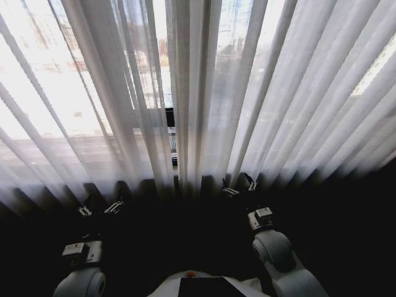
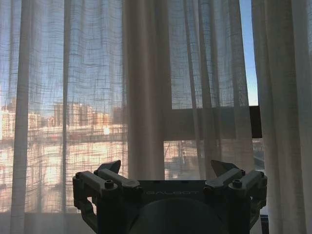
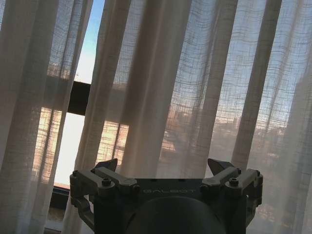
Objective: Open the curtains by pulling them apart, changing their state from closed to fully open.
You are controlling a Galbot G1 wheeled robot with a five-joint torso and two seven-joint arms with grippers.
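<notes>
The curtains hang shut across the window: a left panel (image 1: pixel 93 93) and a right panel (image 1: pixel 297 93) of sheer white pleated fabric, with a narrow slit between them at the middle. My left gripper (image 1: pixel 99 207) is low on the left, just short of the left panel (image 2: pixel 146 97). It stands open (image 2: pixel 165 168) with nothing between its fingers. My right gripper (image 1: pixel 240 185) is raised near the right panel's (image 3: pixel 161 73) inner pleats, close beside the slit. It is also open (image 3: pixel 163 165) and holds no fabric.
A black window frame bar (image 1: pixel 169 116) shows through the slit, with city buildings and sky beyond. The bar (image 2: pixel 255 122) also crosses the gap in the left wrist view, and the bar (image 3: pixel 79 97) in the right wrist view. The floor below the curtains is dark.
</notes>
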